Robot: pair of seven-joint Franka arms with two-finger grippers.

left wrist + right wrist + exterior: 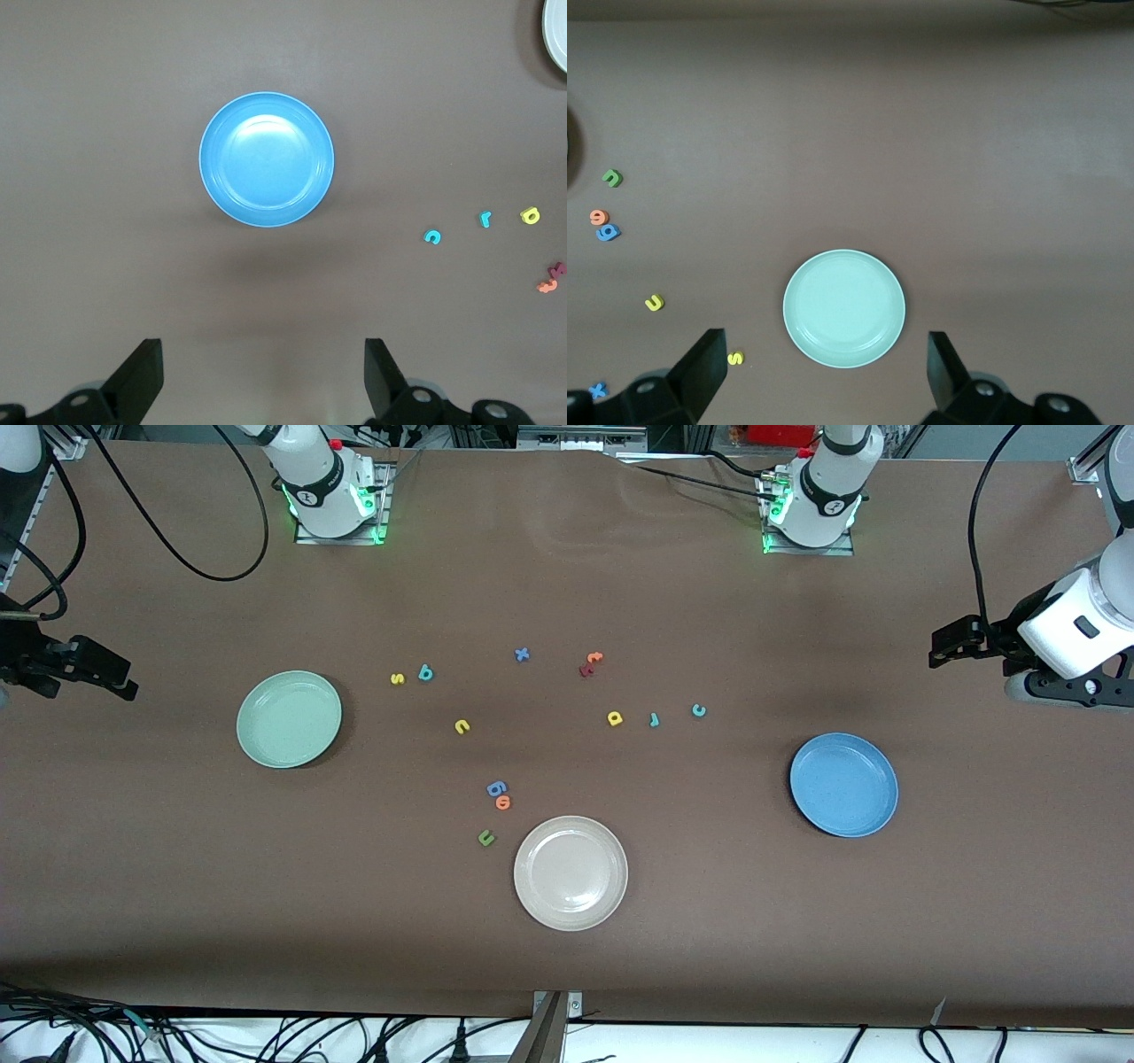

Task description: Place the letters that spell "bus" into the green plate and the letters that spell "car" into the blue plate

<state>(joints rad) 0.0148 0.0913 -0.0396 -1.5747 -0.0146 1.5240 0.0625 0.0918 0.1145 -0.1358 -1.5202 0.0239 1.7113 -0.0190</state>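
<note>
Far to near on my brown bench: 3 round rimmed plates, cream-white, blue, mint-green. Then 6 wanted foam letters: yellow u, yellow a, teal r, teal c, teal b, yellow s. Probably featherlight and squashy; I'd pinch the edges. My left tool and right tool hang apart over the bench ends.
</note>
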